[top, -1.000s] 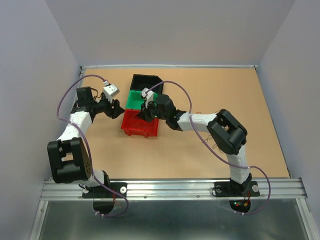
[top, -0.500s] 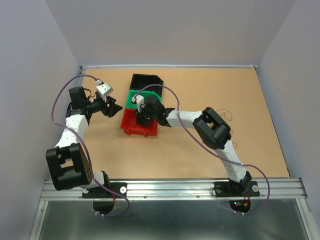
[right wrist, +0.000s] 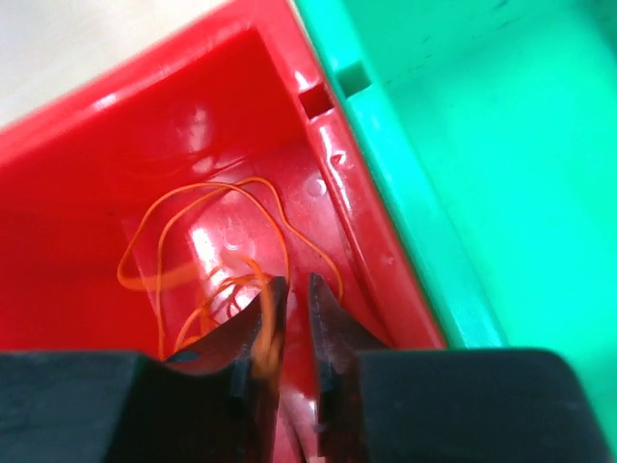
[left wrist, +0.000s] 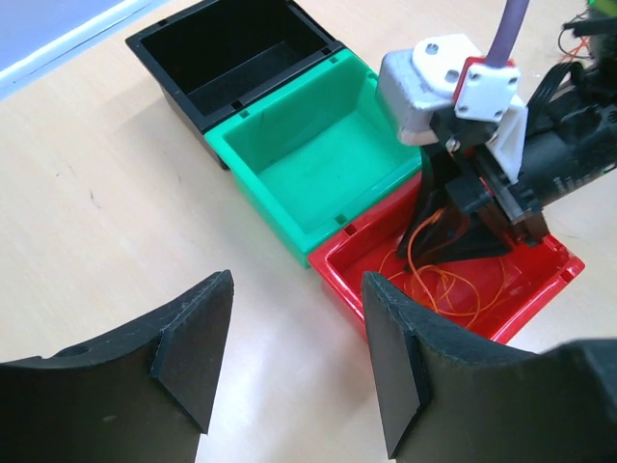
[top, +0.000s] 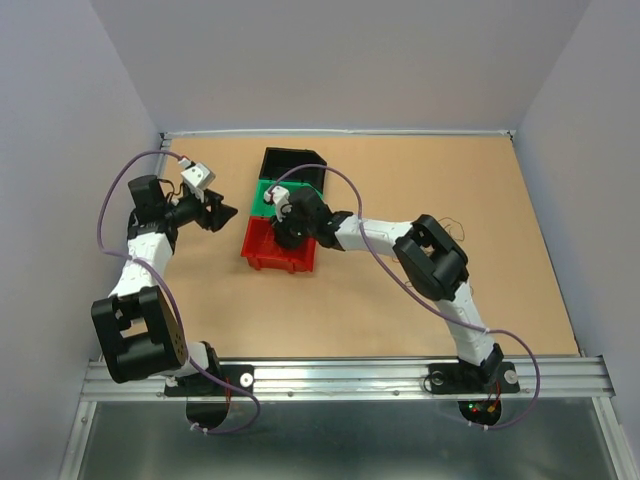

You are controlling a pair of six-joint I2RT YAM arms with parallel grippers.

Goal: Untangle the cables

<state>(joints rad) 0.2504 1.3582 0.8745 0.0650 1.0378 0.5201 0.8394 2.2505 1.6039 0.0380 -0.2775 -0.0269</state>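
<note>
your right gripper [right wrist: 289,289] is down in the red bin [right wrist: 116,145], jaws a narrow slit apart. the orange cables [right wrist: 149,282] loop at its 10 o'clock, one strand blurred against a finger. your left gripper [left wrist: 297,282] hangs spread wide, holding nothing, at the bin's 10 o'clock.

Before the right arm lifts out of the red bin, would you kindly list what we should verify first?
1. Orange cable lies inside the red bin: ok.
2. Right gripper clear of the cable: cannot tell; its jaws show a narrow gap, but a strand runs against one finger.
3. Left gripper open and empty: ok.
4. Green bin free of strands: ok.
5. Black bin free of strands: ok.
6. The two arms apart in the top view: ok.
</note>
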